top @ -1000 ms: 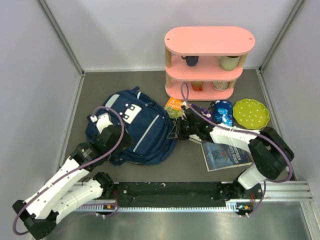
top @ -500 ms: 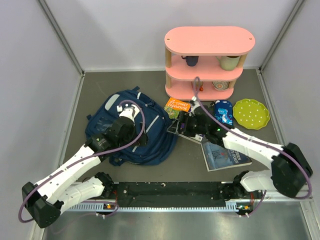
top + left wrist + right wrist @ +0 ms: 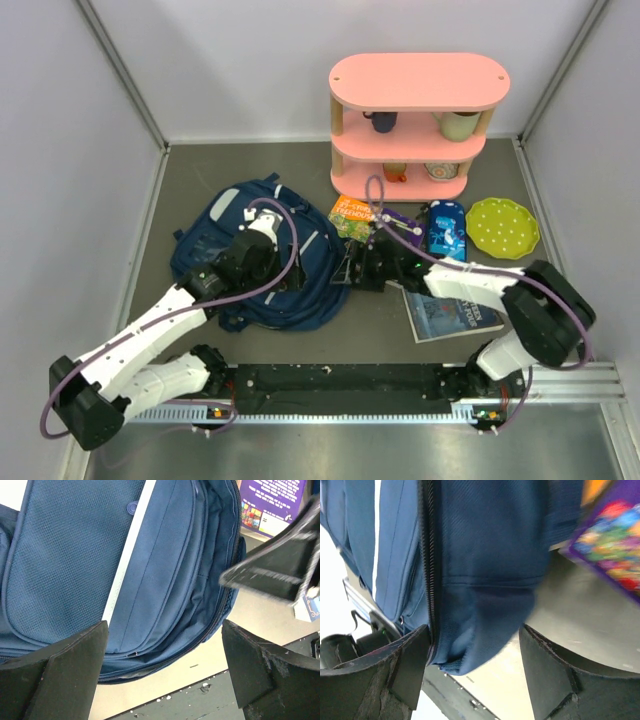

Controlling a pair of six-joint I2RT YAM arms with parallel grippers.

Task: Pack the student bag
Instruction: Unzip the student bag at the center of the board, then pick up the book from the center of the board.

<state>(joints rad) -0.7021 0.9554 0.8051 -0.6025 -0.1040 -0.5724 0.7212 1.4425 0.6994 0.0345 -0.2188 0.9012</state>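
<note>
One student bag (image 3: 318, 290); left gripper (image 3: 164, 630) spread wide over it; right gripper (image 3: 474, 630) spread astride its edge; one green plate (image 3: 502, 227)

I get soft, even overhead light with faint shadows on the worktop (image 3: 300, 165), while my right wrist view smears the student bag (image 3: 485, 555) (motion blur, worst rightward).

1. The student bag (image 3: 315, 275), navy blue with a thin white stripe, lies flat left of centre.
2. White patches mark its far end; its zip is parted along the right edge.
</note>
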